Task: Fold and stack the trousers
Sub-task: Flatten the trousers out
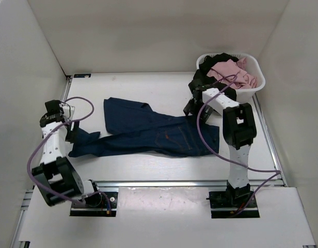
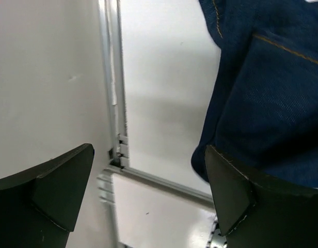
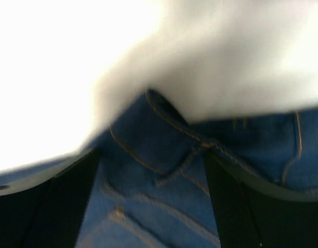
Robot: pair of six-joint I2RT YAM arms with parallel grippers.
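Left gripper [image 2: 148, 155]: fingers spread, gripping nothing. A leg end of the trousers [image 1: 148, 135] shows beside one finger in the image; cannot tell if it touches. Right gripper [image 3: 151, 165]: fingers apart and not clamped, straddling the waist end with denim and a belt loop between them; view blurred. Trousers are dark navy denim with orange stitching, back pocket up, lying rumpled on the table [image 1: 148, 85] and stretching from the left gripper across to the right gripper. One leg angles away from the arms.

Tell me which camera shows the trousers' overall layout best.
Top external: it alone shows the trousers whole, spread across the table. Left wrist catches only one denim edge; right wrist gives a blurred close-up of orange-stitched seams.
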